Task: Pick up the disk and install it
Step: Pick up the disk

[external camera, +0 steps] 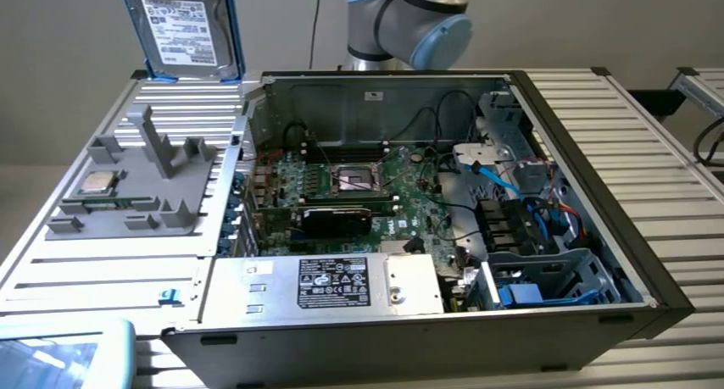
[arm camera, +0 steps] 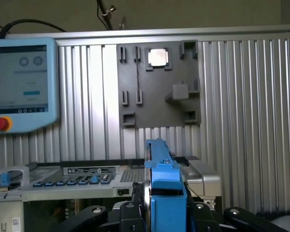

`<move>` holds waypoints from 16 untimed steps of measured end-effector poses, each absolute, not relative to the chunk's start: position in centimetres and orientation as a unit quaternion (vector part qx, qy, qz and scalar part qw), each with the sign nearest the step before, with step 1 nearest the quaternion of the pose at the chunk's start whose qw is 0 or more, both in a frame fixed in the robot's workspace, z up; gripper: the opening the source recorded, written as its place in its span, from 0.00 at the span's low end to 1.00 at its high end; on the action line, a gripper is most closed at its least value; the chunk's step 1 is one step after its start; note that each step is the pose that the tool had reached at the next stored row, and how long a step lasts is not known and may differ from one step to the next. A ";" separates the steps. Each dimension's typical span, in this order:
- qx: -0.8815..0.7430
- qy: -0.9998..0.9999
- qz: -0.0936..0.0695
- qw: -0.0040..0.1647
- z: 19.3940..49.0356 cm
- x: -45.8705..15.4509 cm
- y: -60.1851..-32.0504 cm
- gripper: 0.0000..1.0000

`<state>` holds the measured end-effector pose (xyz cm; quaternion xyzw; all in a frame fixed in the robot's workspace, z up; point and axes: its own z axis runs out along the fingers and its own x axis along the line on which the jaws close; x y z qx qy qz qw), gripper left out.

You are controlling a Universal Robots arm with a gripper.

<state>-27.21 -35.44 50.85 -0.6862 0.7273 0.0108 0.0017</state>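
Disk (external camera: 181,29) is off the table and in the air, upright with its label face to the exterior camera. It hangs above and beyond the far corner of the open PC case (external camera: 588,236), on the exterior view's left.

From the wrist camera I see the disk (arm camera: 164,188) edge-on, with the blue frame running straight out from the gripper (arm camera: 164,218). The black fingers (arm camera: 198,215) sit tight against either side of the frame with no gap visible. I read that as closed on the disk.

Grey fixture plate (external camera: 136,194) lies flat just beside the case on that same side, with the CPU chip (external camera: 97,183) seated in it. The blue drive cage (external camera: 554,279) is inside the case at its near corner, on the exterior view's right.

Handling, my judgement:
- Rigid metal body, dense for its size, intolerant of knocks.
- The bare casing looks slick, and the plastic frame will flex a little.
- Best hold is across the disk's thin side, face to face, away from the connector end and label.
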 end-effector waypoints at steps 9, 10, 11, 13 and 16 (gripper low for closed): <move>-0.686 0.727 0.015 0.006 51.3 -24.7 -37.4 0.38; -0.686 0.727 0.016 0.006 51.3 -24.4 -37.6 0.38; -0.686 0.727 0.016 0.007 51.4 -24.2 -37.9 0.38; -0.686 0.727 0.017 0.008 51.5 -23.6 -38.4 0.38; -0.686 0.727 0.017 0.008 51.5 -22.6 -39.1 0.38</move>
